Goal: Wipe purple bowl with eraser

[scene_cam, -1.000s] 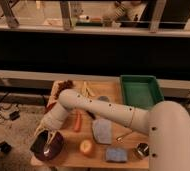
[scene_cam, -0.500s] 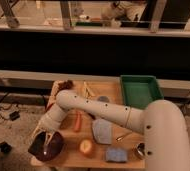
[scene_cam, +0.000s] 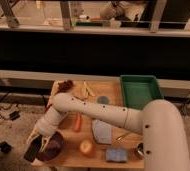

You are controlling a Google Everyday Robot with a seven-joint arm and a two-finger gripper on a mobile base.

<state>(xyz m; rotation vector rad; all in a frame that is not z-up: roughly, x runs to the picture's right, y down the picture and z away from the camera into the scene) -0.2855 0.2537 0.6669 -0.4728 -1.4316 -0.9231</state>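
The purple bowl [scene_cam: 52, 148] sits at the front left corner of the wooden table [scene_cam: 113, 112]; it is dark maroon and partly covered by my gripper. My gripper [scene_cam: 38, 143] hangs at the end of the white arm, over the bowl's left rim. It is shut on the eraser [scene_cam: 32, 149], a dark rectangular block that is tilted and sticks out past the bowl's left edge and the table's corner. I cannot tell whether the eraser touches the bowl.
An orange-red round fruit [scene_cam: 86, 147] stands right of the purple bowl. An orange stick-like item [scene_cam: 78, 121], a grey-blue flat blade with a dark handle, a blue pad [scene_cam: 115, 155], a dark disc [scene_cam: 103, 99] and a green tray [scene_cam: 140, 90] share the table.
My gripper has moved to the left with the eraser, from over the bowl's middle to its left rim. The other things have not moved.
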